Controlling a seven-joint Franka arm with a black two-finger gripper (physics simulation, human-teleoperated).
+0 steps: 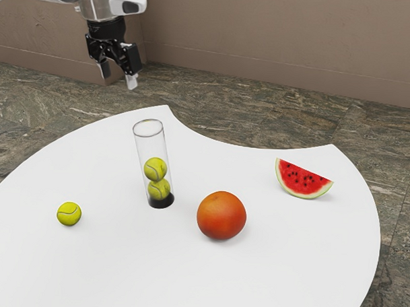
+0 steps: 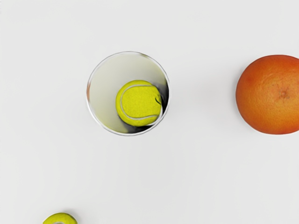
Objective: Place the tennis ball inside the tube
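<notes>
Tennis ball [image 1: 69,214] loose on the white table [image 1: 254,276], well apart from the tube [image 1: 151,146].
Orange fruit [image 1: 222,215] near the upright, open-rimmed tube, two balls [image 1: 155,169] inside; watermelon slice [image 1: 302,180] near the table's inward-curving edge; gripper [image 1: 118,76] raised, fingers wide apart.

Loose ball [image 2: 60,218] cropped, orange [image 2: 268,94] cut off, wrist view
</notes>
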